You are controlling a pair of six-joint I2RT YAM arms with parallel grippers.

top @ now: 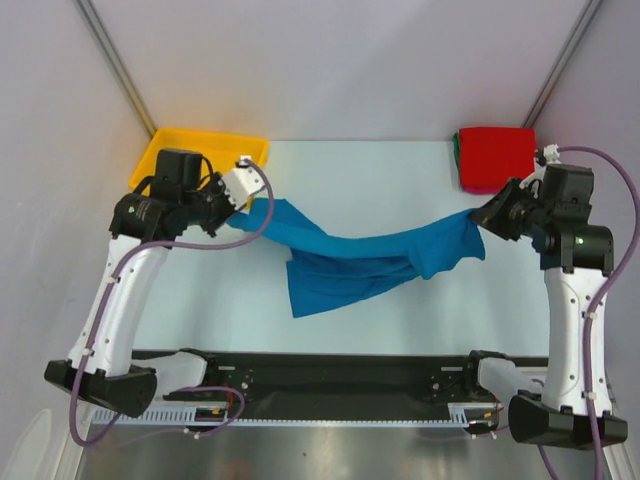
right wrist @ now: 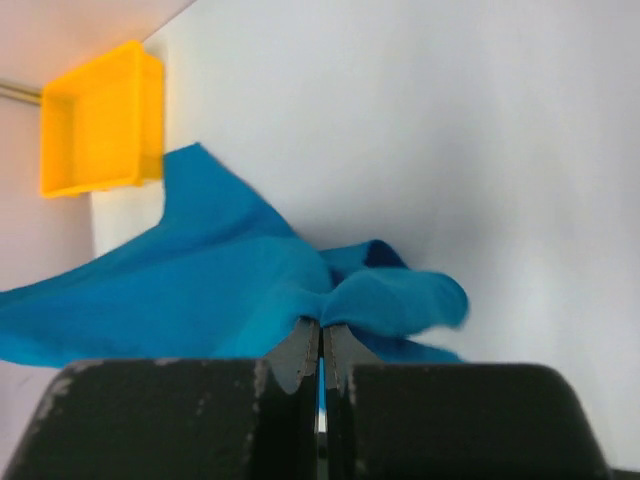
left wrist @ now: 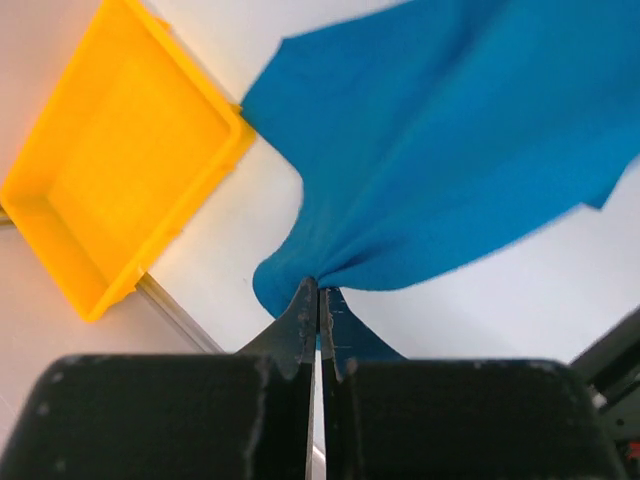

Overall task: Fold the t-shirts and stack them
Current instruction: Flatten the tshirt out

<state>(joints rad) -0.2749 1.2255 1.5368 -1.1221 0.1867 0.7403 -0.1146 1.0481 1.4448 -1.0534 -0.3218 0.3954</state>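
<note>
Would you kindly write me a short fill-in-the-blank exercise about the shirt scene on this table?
1. The t-shirt stretched between the left hand and the right hand is ____ in colour.
2. Both hands are ____ on its cloth.
3. The tray at the far left corner of the table is ____.
4. The folded red t-shirt lies at the far ____ corner.
Missing words: blue; shut; yellow; right.
</note>
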